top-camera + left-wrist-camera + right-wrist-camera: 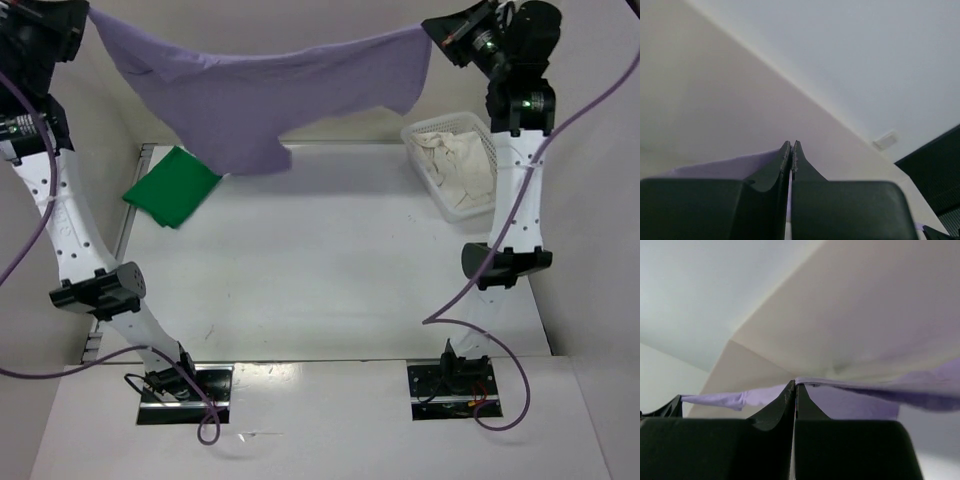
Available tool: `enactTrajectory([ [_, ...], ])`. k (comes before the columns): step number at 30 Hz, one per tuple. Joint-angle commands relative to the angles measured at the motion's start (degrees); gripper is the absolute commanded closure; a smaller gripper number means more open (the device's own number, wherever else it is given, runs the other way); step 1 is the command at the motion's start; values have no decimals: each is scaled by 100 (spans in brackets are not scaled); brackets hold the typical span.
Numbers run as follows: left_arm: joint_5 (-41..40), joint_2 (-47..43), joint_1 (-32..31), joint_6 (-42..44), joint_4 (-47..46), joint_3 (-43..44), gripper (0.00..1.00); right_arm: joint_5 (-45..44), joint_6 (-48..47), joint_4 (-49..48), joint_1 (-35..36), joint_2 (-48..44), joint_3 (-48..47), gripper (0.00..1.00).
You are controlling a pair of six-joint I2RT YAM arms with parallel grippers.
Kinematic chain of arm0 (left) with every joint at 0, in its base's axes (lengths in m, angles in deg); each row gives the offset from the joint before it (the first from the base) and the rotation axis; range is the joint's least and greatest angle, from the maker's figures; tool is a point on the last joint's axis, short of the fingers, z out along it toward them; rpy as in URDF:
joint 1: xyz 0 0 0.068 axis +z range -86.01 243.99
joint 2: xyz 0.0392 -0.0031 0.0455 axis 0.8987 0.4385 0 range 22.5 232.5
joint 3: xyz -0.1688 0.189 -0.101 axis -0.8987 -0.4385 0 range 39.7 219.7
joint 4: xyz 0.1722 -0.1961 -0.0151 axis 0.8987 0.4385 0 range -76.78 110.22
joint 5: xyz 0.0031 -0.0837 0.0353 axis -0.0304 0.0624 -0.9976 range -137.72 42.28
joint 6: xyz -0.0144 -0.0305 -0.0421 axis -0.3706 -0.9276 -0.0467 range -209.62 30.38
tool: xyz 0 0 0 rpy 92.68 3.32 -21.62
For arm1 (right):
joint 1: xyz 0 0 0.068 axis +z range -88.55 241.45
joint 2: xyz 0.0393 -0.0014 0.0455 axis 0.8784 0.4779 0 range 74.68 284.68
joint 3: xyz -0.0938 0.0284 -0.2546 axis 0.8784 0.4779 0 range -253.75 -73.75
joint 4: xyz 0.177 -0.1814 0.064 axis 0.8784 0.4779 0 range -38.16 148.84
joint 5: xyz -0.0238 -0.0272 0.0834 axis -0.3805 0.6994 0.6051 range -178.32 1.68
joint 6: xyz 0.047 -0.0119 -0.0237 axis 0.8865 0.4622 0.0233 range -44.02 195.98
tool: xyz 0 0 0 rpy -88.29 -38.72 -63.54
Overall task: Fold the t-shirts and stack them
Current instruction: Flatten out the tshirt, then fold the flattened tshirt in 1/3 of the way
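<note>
Top external, mesh basket (440, 123) holds cream shirt (462, 160), left hand (791, 144), right hand (795, 384) pinching lavender shirt (260, 95)

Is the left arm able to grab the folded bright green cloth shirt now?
Probably not yet. The left gripper is shut on the pale purple cloth shirt, held high with the right gripper. The bright green shirt lies on the table below.

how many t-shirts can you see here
3: a lavender t-shirt stretched between the left gripper and right gripper, a green t-shirt folded on the table, far left, a cream t-shirt in the mesh basket; more could lie beneath it.
</note>
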Motion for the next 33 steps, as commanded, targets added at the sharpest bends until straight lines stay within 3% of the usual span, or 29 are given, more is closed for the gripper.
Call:
enactTrajectory([
  [1, 338, -349, 10, -16, -498, -226, 100, 445, -79, -315, -51, -386, 343, 100],
  [5, 506, -1285, -51, 379, -743, -1945, 100, 507, -492, -147, -51, -824, 1641, 100],
  [9, 558, -2404, -51, 730, -955, -4503, 100, 393, -756, -832, -51, -1826, 4659, 100],
  [11, 611, -2956, -156, 880, -955, -5409, 100, 262, -888, -832, -51, -2213, 5490, 100],
  [12, 611, -3125, -157, 976, -903, -6301, 100, 261, -950, -832, -51, -2318, 6278, 100],
  [16, 559, -3767, -157, 1205, -429, -7580, 100, -116, -1266, -667, -51, -2872, 7733, 100],
  [24, 576, -4243, -262, 1566, 713, -9015, 100, -372, -1328, -613, -428, -3627, 10114, 100],
  [31, 778, -4497, -262, 1628, 1486, -9693, 100, -135, -1267, -279, -569, -4374, 11014, 100],
  [33, 517, -4551, -262, 1768, 1715, -9685, 100, -135, -1267, -95, -569, -4621, 11014, 100],
])
